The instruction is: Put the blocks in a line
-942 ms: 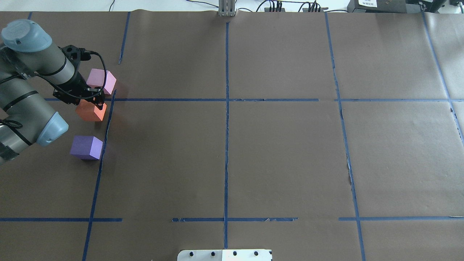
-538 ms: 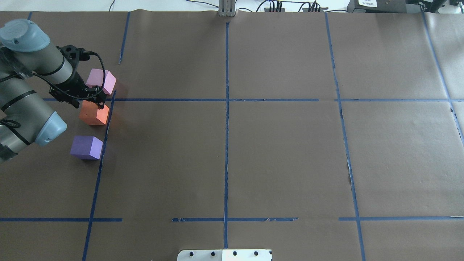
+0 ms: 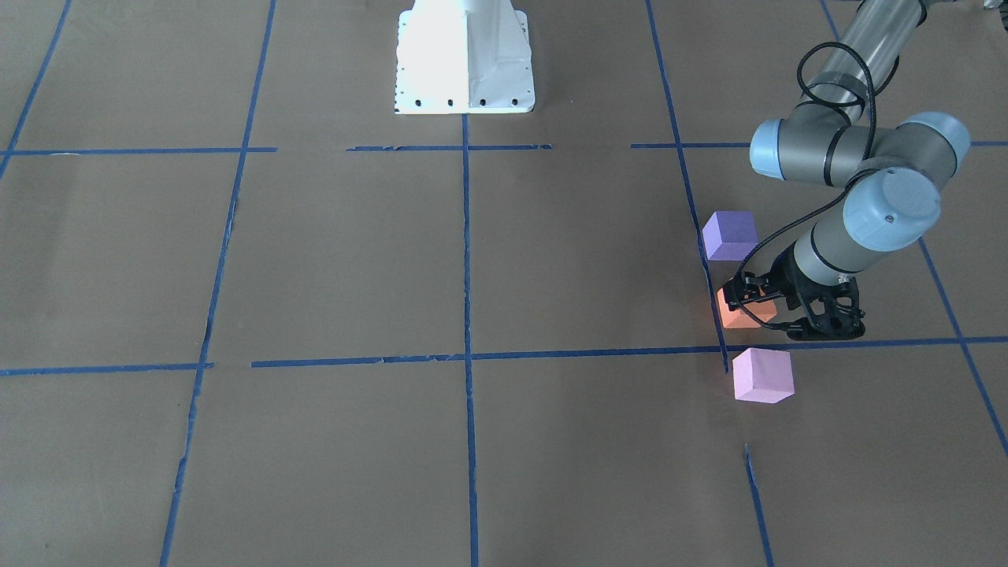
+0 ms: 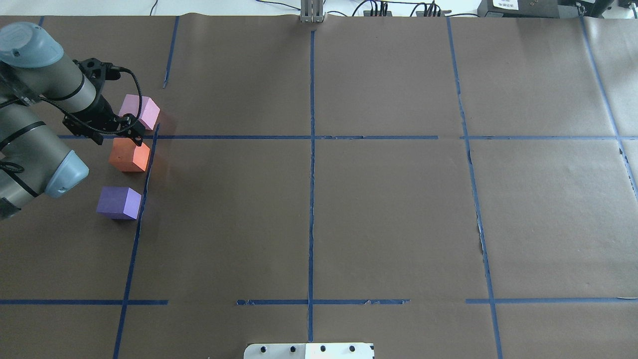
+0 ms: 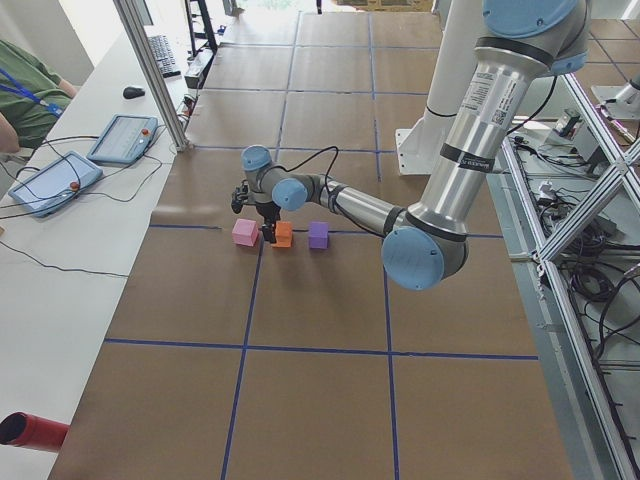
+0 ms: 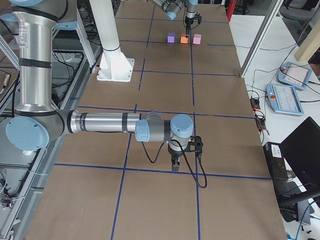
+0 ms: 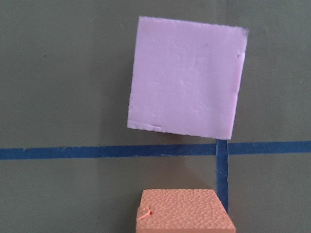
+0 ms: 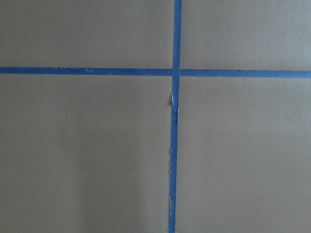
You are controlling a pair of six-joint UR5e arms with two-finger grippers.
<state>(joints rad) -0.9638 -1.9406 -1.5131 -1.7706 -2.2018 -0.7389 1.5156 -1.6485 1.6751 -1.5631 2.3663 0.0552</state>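
Three blocks stand in a row beside a blue tape line at the table's left end. They are the pale pink block, the orange block and the purple block. My left gripper hovers just over the far edge of the orange block, open and holding nothing. The left wrist view shows the pink block and the orange block's top. My right gripper shows only in the exterior right view, far from the blocks and holding nothing, and I cannot tell whether it is open or closed.
The white robot base sits at the table's near middle edge. Blue tape lines divide the brown paper cover. Teach pendants lie on the side bench.
The left gripper set the orange block down a little nearer the purple one, let go of it, and drew up and back toward the pink block.
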